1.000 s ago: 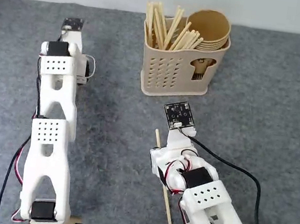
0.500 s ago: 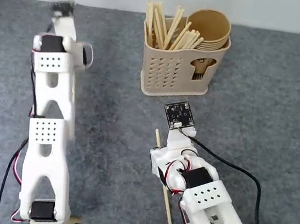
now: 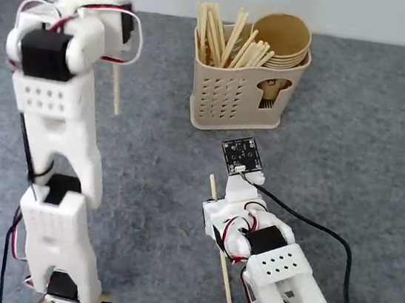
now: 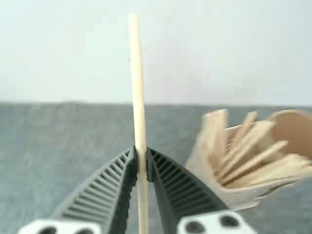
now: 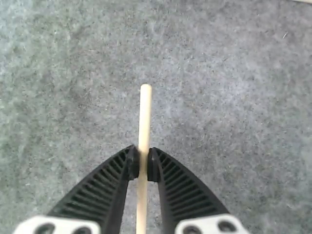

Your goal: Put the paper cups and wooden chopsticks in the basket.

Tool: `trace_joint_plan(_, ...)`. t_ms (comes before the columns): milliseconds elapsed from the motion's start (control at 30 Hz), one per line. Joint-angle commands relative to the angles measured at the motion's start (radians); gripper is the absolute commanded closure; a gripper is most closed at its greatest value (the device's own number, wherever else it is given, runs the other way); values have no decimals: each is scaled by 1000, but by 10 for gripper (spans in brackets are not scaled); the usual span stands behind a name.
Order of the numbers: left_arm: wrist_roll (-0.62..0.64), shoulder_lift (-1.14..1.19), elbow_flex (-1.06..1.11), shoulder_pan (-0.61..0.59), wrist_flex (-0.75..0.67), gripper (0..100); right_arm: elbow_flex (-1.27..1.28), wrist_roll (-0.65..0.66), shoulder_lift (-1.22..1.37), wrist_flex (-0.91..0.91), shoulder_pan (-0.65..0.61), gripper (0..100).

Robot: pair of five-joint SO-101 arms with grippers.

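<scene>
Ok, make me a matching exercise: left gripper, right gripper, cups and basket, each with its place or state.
Column one:
1. left gripper
2. right gripper
3. cups
4. basket

Column two:
a. stacked in the basket
b. shut on the low chopstick, near the mat
c. stands on the mat
d. shut on the raised chopstick

Pairs: 1-d, 2-b, 3-a, 4-c.

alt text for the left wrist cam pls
The left gripper is shut on one chopstick, which sticks out well beyond it. Farther off on the grey mat stands the basket, holding a bunch of chopsticks and a stack of paper cups.
</scene>
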Motion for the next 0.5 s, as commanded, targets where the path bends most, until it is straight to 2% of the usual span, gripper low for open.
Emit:
trace_joint_plan(0, 21, -107, -2, 74, -84, 988, -2, -5, -25, -12, 12, 991)
trace_joint_plan(200, 204, -100, 4, 103, -347, 988, 12, -3, -27, -19, 12, 991)
trace_joint_plan(367, 216, 6, 1, 133, -589, 988, 14, -3, -27, -21, 12, 991)
trace_joint_plan(467, 215, 95, -2, 170, -658, 988, 14, -3, -27, -21, 12, 991)
